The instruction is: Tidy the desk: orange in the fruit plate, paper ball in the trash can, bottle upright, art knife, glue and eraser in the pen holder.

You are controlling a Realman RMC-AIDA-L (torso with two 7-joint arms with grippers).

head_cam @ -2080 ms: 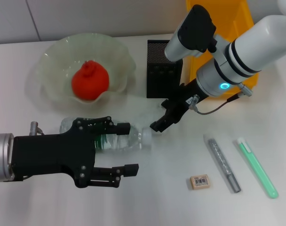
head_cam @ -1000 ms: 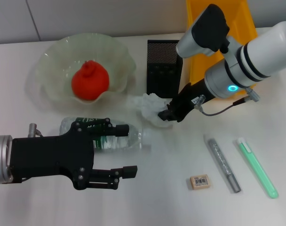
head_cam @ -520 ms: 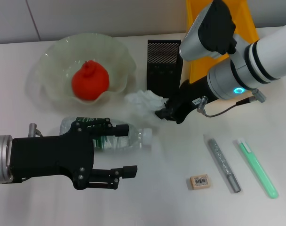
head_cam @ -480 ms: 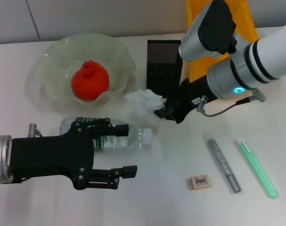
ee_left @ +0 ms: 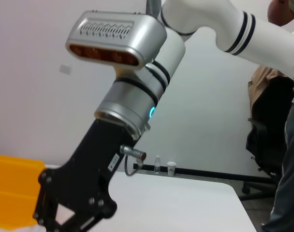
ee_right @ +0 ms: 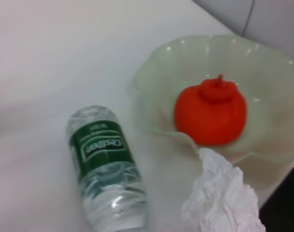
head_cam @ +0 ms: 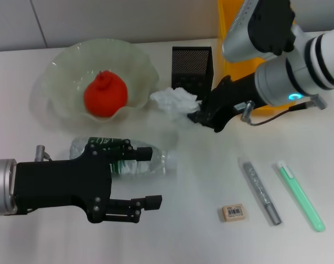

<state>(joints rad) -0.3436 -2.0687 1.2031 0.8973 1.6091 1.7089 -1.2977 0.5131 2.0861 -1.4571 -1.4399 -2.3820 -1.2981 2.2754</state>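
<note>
The right gripper is clamping one paper ball, holding it just in front of the single pen holder, with the one trash can to its right. The left gripper is hovering, fingers spread, over the one bottle lying on its side. One orange is sitting in the fruit plate. One eraser is lying near right, beside two pens.

Deep yellow plastic trash can at the desk's far edge — cropped by the frame, mostly behind the right arm. Clear, green-labelled water bottle — largely hidden beneath the black left gripper.
</note>
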